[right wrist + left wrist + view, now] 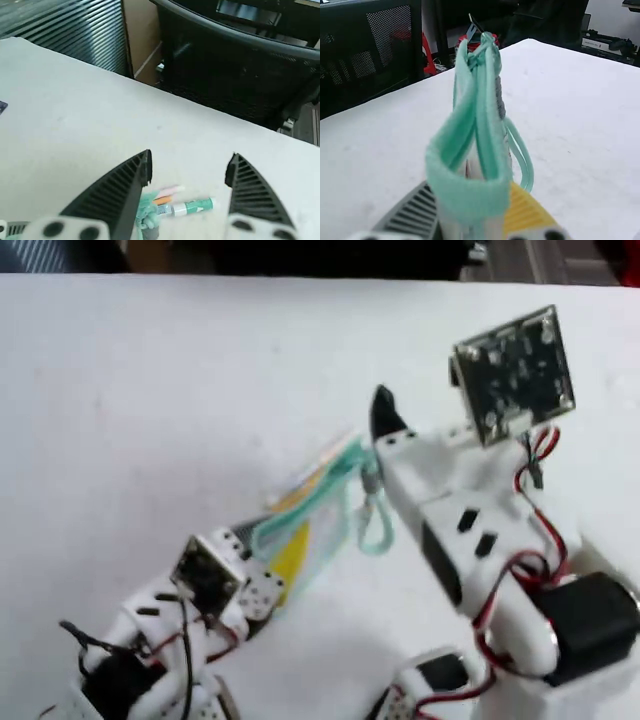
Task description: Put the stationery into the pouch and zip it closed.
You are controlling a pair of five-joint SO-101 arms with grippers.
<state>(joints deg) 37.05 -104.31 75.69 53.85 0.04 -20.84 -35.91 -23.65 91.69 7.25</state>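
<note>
Pouch (310,515), centre frame: your left gripper (470,205) clamps one end; right gripper (187,165) gapes wide over pens (189,205), apparently outside. Zip (487,115) looks open: filling and closing remain.

The left gripper (470,210) sits in the foreground of the frame. Its fingers, one grey and ribbed (407,217), the other yellow and ribbed (526,212), are closed against the near end of the mint-green fabric pouch (477,115). The pouch stands on edge through the centre of the frame and runs away from the camera. Its two zip edges gape slightly at the near end and meet at the far end. A grey zip slider (500,106) sits on one edge. A mint-green loop strap (522,160) hangs beside the pouch. The white surface (580,115) lies beneath. A black mesh chair (370,45) stands in the background.
</note>
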